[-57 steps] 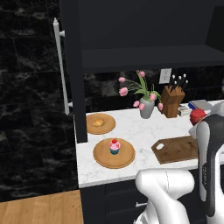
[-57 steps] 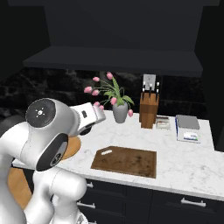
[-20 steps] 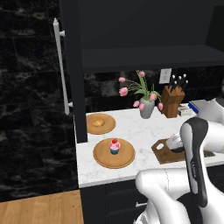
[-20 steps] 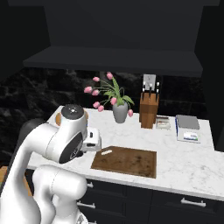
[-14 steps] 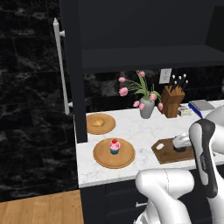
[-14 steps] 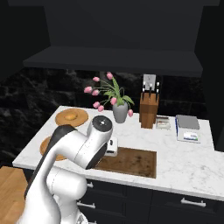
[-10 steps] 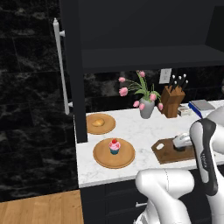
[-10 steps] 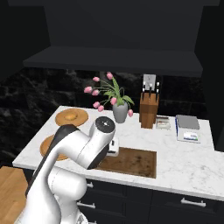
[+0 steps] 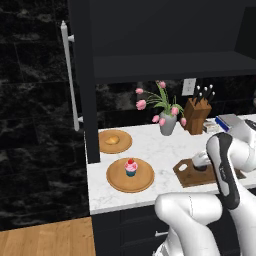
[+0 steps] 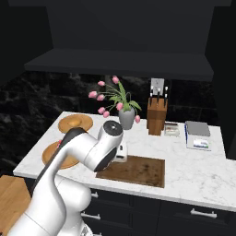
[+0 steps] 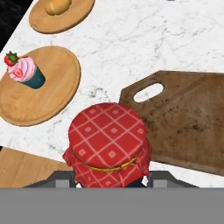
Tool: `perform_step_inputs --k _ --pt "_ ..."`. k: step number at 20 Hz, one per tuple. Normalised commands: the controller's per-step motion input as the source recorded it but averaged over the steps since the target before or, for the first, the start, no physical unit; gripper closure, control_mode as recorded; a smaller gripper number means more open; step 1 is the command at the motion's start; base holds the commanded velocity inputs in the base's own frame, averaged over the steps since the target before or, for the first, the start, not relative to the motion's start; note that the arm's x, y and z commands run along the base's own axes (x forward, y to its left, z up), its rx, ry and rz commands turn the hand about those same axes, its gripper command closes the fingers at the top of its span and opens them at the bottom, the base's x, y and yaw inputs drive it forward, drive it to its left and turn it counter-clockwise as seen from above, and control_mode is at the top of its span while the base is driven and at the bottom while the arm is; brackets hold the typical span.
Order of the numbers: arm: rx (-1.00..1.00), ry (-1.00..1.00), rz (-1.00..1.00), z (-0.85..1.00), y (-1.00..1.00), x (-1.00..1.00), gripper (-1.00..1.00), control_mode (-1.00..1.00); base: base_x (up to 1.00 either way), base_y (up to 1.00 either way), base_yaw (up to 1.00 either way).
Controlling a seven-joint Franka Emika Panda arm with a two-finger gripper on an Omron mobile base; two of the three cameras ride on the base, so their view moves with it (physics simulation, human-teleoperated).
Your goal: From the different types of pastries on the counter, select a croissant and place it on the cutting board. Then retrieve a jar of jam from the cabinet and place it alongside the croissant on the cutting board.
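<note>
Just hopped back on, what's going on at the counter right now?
The gripper is shut on a jar with a red checked cloth lid, holding it over the handle end of the cutting board. The croissant sits on the far round wooden plate, not on the board, and the cupcake is on the nearer plate.

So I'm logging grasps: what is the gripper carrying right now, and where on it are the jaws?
The jar of jam, with its red checked cloth cover. The jaws grip its lower body, below the cover.
</note>
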Motion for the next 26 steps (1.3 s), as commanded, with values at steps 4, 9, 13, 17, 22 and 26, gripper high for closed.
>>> perform_step_inputs --k 4,9,13,17,22,26 --pt "-0.13 0.09 -0.02 -0.85 -0.02 0.0 1.0 -1.0 0.0 0.0 0.0" --pt "0.02 0.0 0.0 0.0 -0.04 0.19 1.0 -1.0 0.0 0.0 0.0" --pt "0.03 -0.01 0.0 0.0 -0.38 0.71 1.0 -1.0 0.0 0.0 0.0" --pt "0.02 -0.01 0.0 0.0 -0.01 0.05 1.0 -1.0 0.0 0.0 0.0" --pt "0.0 -0.04 -0.02 -0.66 -0.02 0.23 1.0 -1.0 0.0 0.0 0.0" --pt "0.03 -0.03 -0.01 -0.34 0.02 0.11 1.0 -1.0 0.0 0.0 0.0"
